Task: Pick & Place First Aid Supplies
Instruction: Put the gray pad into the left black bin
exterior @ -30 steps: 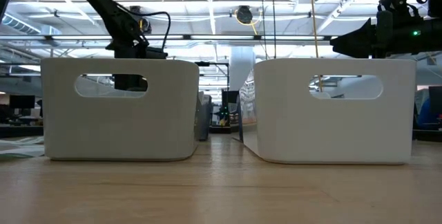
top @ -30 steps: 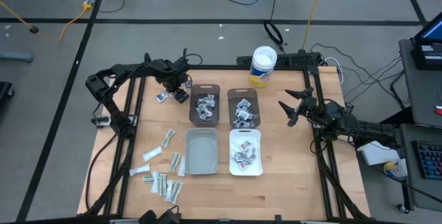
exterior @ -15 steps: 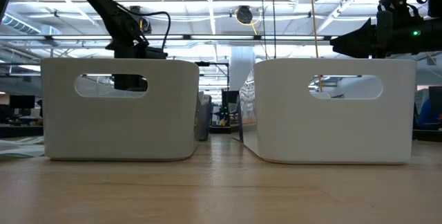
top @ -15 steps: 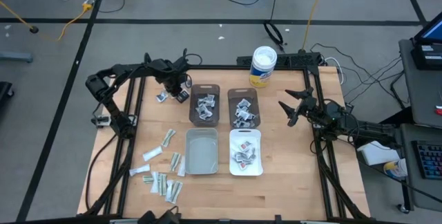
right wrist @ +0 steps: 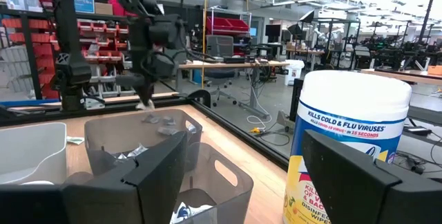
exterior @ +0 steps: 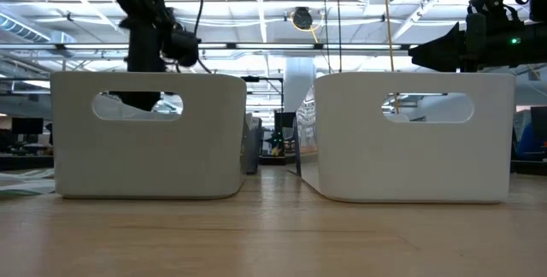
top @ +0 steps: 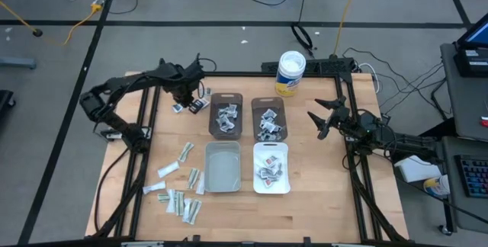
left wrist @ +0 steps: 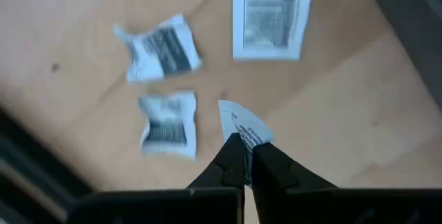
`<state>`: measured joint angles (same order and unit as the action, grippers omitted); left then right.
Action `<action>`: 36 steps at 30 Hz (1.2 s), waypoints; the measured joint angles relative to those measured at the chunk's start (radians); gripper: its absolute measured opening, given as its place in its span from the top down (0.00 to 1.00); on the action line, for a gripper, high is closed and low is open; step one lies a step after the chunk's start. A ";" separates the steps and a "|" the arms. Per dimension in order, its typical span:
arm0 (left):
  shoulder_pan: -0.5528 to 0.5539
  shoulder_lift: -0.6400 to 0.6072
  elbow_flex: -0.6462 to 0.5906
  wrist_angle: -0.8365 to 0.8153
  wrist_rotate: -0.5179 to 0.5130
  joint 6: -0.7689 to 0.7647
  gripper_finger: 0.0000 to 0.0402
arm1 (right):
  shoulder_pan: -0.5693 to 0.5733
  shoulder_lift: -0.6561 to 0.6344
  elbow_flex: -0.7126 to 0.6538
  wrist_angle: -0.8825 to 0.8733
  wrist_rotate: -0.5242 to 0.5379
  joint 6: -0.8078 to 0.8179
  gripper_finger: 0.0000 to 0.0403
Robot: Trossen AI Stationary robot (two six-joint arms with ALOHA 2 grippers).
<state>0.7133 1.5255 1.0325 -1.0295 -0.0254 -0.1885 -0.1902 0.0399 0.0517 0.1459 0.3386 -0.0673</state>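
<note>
My left gripper (left wrist: pixel 244 156) points down over the table's far left and is shut on one small white packet (left wrist: pixel 243 124) of the first aid supplies. Below it, three more packets (left wrist: pixel 162 48) (left wrist: pixel 168 120) (left wrist: pixel 268 18) lie flat on the wood. In the high view this gripper (top: pixel 186 94) is left of the two dark bins (top: pixel 226 115). More packets and pale strips (top: pixel 179 194) lie at the near left. My right gripper (top: pixel 319 121) waits open at the right, roughly level. My left gripper pinches the packet by one edge (left wrist: pixel 242 138) between its two fingertips, coming from above and pointing down. The rest of the packet sticks out past the tips, lifted clear of the table.
Two dark bins (top: pixel 268 117) at the far middle hold crumpled packets. In front of them stand a grey bin (top: pixel 222 167) and a white bin (top: pixel 271 168) with a few packets. A white tub with a yellow label (top: pixel 290 72) stands at the far edge. Black frame rails run along both sides.
My left gripper has risen from the table at the far left and drifted slightly toward the left edge, its arm swinging outward. The right arm has kept still.
</note>
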 joint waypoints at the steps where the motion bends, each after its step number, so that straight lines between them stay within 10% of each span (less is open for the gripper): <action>1: -0.007 -0.015 0.012 -0.026 0.000 -0.019 0.99 | 0.000 0.000 0.000 0.000 0.000 0.000 0.31; 16: -0.110 -0.049 0.191 -0.225 0.002 -0.131 0.98 | 0.000 0.000 0.000 0.000 0.000 0.000 0.31; 36: -0.275 0.396 0.710 -0.308 -0.003 0.148 0.98 | 0.000 0.000 0.000 0.000 0.000 0.000 0.31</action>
<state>0.4385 1.9216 1.7427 -1.3372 -0.0289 -0.0408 -0.1902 0.0399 0.0519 0.1459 0.3386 -0.0673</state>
